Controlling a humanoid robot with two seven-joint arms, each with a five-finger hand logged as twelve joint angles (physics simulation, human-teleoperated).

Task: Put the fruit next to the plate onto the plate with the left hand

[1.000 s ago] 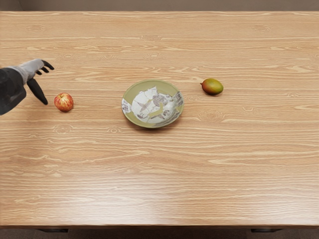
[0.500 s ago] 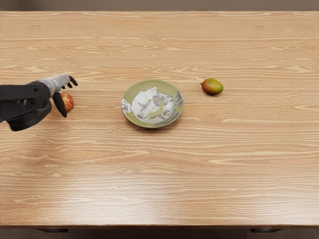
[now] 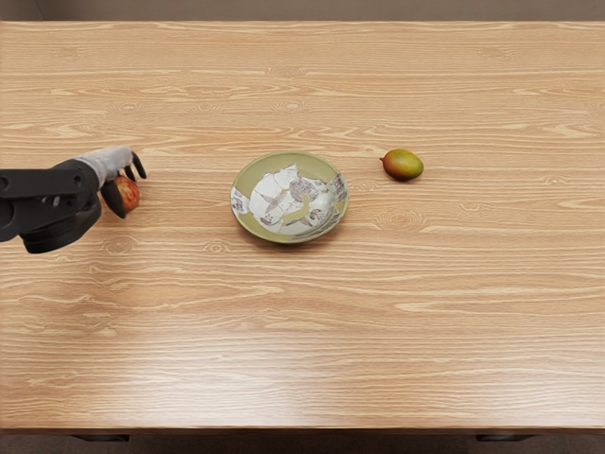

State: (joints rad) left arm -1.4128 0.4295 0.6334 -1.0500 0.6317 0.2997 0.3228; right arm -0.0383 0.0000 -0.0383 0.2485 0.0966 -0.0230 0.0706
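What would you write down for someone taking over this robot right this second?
Left hand: at the apple, covering part of it; whether it has a grip cannot be told. Right hand: not in view.
Things: the apple seems to sit on the table, left of the plate and apart from it. A mango lies to the plate's right.
Done: the reach to the apple.
Left: secure the grasp, lift, carry it right and set it on the plate.

The left arm (image 3: 43, 194) is reached in from the left edge; the left hand (image 3: 114, 176) is curled, thumb and fingers closed around the apple (image 3: 130, 193).
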